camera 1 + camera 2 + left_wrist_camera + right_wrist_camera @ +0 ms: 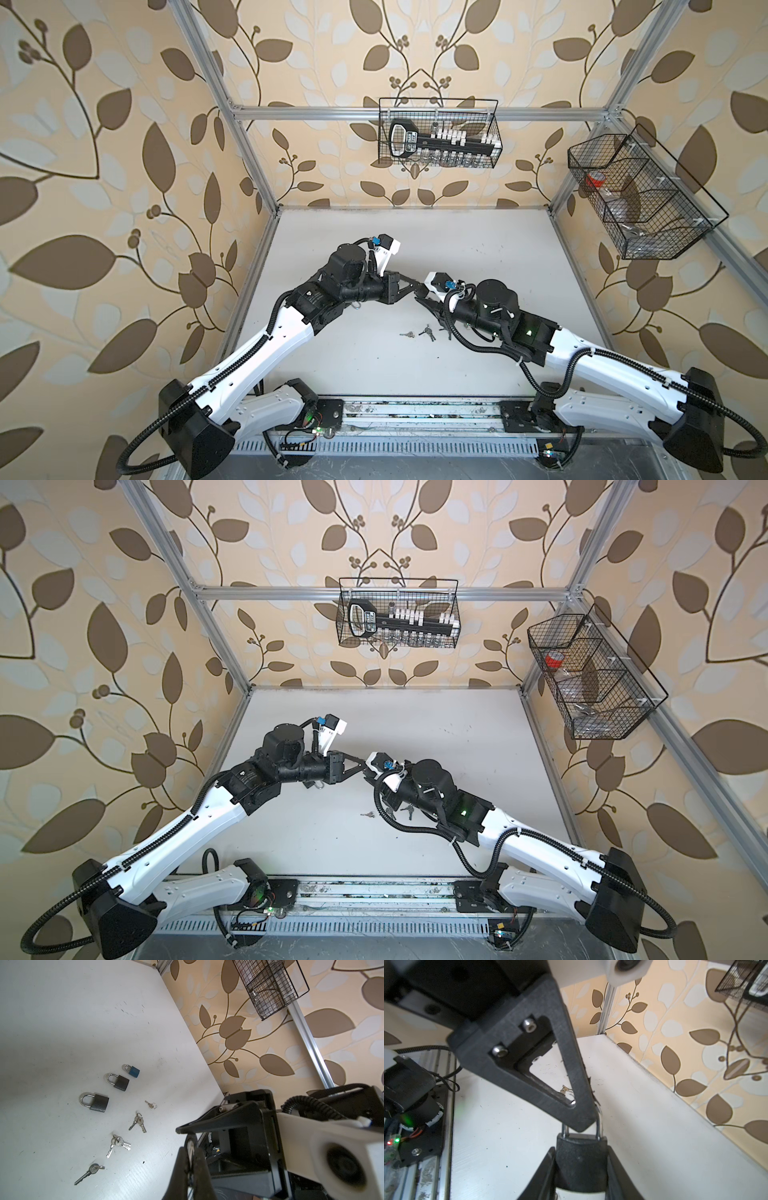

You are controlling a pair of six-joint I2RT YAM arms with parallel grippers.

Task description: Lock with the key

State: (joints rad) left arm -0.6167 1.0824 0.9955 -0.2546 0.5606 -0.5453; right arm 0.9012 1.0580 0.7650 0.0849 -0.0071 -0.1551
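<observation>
A dark padlock [581, 1163] hangs above the white table [643, 1126], held between both grippers. My right gripper [581, 1149] is shut on the padlock's body, one finger against each side. My left gripper [584, 1124] is shut on its silver shackle [598, 1126], whose metal shows between the closed fingertips [182, 1159]. In both top views the left gripper [415, 286] and right gripper [420, 297] meet tip to tip over the table's middle. Several keys [138, 1123] lie loose on the table, and neither gripper holds one.
A blue padlock [133, 1070] and two dark padlocks [118, 1081] lie in a row beside the keys. Under the right arm more keys [426, 332] show. Wire baskets hang on the back wall [438, 133] and the right rail [640, 195].
</observation>
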